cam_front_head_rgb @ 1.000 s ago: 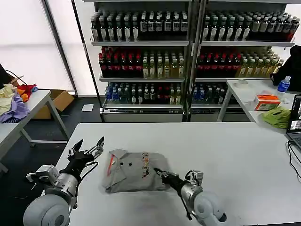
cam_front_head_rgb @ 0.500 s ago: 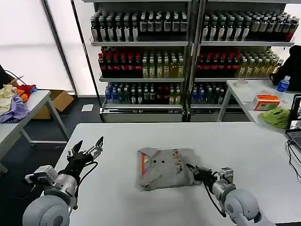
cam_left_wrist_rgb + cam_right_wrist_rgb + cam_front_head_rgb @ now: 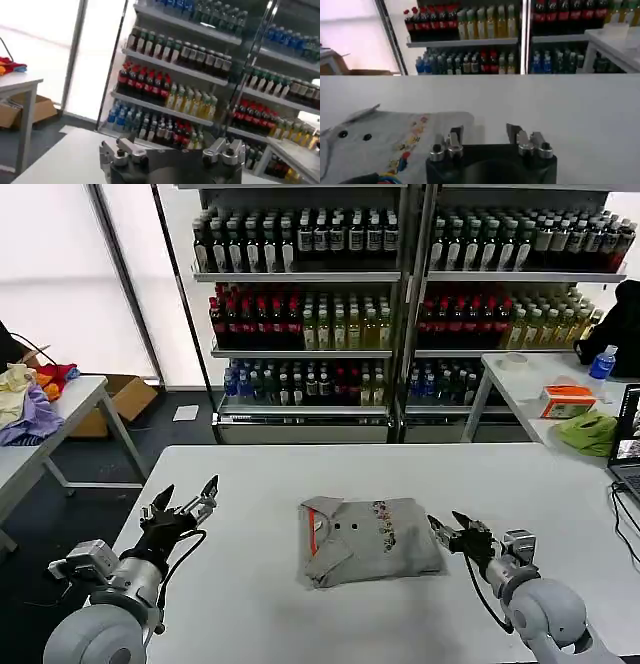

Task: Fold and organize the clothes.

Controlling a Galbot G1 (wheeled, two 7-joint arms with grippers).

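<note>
One folded light grey short-sleeved cotton shirt point(image 3: 368, 539) lies near the middle of the white rectangular table point(image 3: 300, 604), a little toward its near edge. Its collar with the orange lining sits at the shirt's nine o'clock side, two dark buttons show beside it, and a strip of small multicoloured print runs across the cloth toward three o'clock. From my right wrist camera the same shirt point(image 3: 385, 142) spreads flat over the tabletop, buttons and print both visible.

At three o'clock from the shirt, just beside its edge but not touching it, my right gripper point(image 3: 459, 529) hovers low with its fingers parted and nothing between them; in the wrist view the right gripper point(image 3: 486, 136) stands open over bare table.

At nine o'clock, well apart from the shirt, my left gripper point(image 3: 187, 502) is raised near the table's left edge, fingers spread wide and empty. Its wrist camera shows the left gripper point(image 3: 170, 150) open against tall metal shelves of bottled drinks point(image 3: 175, 55).
</note>
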